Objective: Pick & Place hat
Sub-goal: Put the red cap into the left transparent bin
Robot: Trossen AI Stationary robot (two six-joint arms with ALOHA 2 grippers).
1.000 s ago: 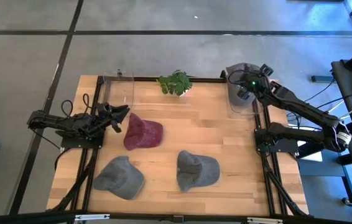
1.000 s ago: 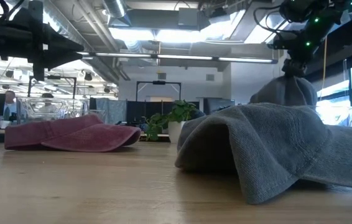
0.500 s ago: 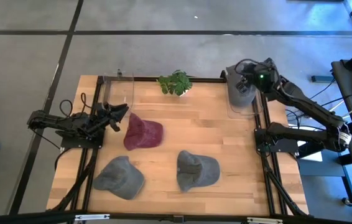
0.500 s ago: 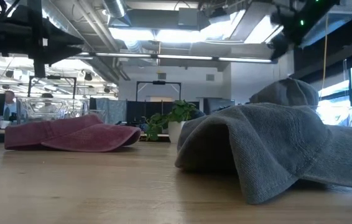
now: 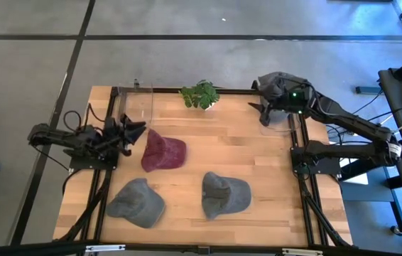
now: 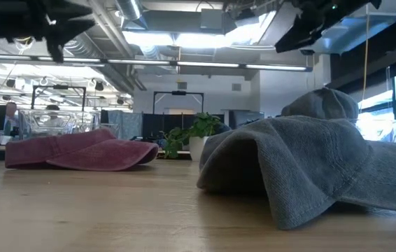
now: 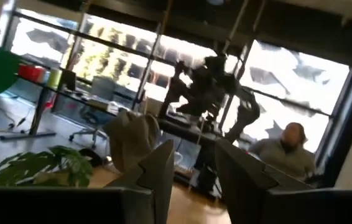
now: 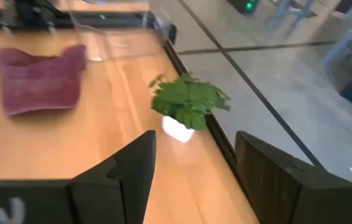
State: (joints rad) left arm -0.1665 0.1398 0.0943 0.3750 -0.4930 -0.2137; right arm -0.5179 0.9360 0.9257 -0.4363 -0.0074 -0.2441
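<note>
Pale wooden planks made up the table (image 5: 187,178), which stood on a grey concrete floor (image 5: 187,64) crossed by dark seams. From above, a maroon fabric cap (image 5: 163,152) lay left of centre, and two grey fabric caps lay nearer the front, one at the left (image 5: 136,203) and one in the middle (image 5: 225,194). A small green potted plant (image 5: 200,94) stood at the back edge. A third grey cap (image 5: 278,84) sat at the back right corner, in a clear container (image 5: 280,126). The right end effector (image 5: 265,112) hovered just beside it, fingers apart and empty. The left end effector (image 5: 134,133) hung at the left edge, near the maroon cap, its fingers spread and empty.

At table level, the middle grey cap (image 6: 303,164) filled the foreground, the maroon cap (image 6: 79,152) lay behind at left, and the plant (image 6: 194,136) stood between them before an office room with ceiling lights.

The left wrist camera looked past parted dark fingers (image 7: 160,171) to bright windows, the far grey cap (image 7: 134,138) and a seated person (image 7: 286,155).

The right wrist camera showed wide-spread fingers (image 8: 126,171) over the planks, the plant (image 8: 187,107) and the maroon cap (image 8: 39,79).
</note>
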